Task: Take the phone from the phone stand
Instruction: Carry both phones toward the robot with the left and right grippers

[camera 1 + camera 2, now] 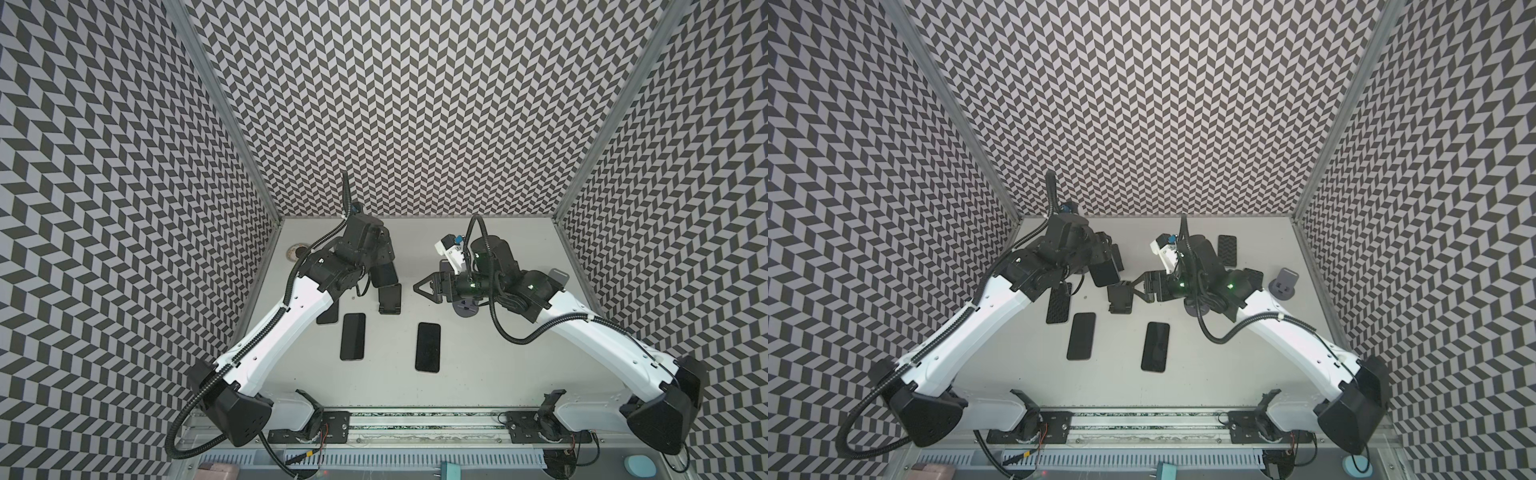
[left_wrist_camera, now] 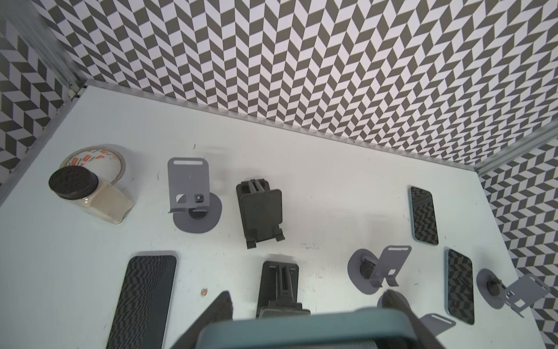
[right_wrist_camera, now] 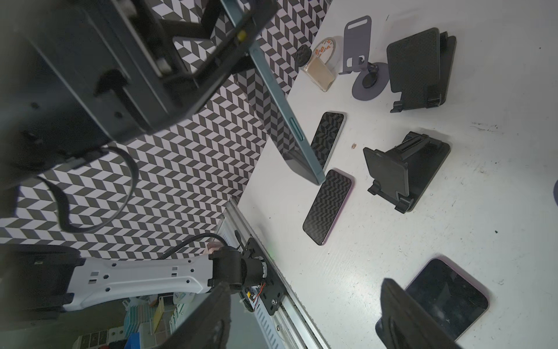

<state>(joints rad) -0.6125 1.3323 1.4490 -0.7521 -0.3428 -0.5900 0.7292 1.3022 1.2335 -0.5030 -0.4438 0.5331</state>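
Note:
My left gripper (image 1: 380, 266) is shut on the teal-edged phone (image 3: 280, 121) and holds it tilted in the air. The phone (image 2: 302, 329) fills the near edge of the left wrist view between the two fingers (image 2: 223, 305). It hangs clear of the black phone stand (image 1: 389, 297), which stands empty on the table in both top views (image 1: 1119, 297) and in the right wrist view (image 3: 404, 172). My right gripper (image 1: 415, 286) hovers just right of the stand. It is open, rolled on its side, with nothing between its fingers (image 3: 398, 314).
Several dark phones lie flat, among them two in front of the stand (image 1: 353, 336) (image 1: 428, 347) and one at the back right (image 1: 1227, 249). Grey stands (image 1: 1284, 282) (image 2: 193, 193), another black stand (image 2: 261, 211), a jar (image 2: 78, 187) and a tape roll (image 2: 99, 157) sit further back.

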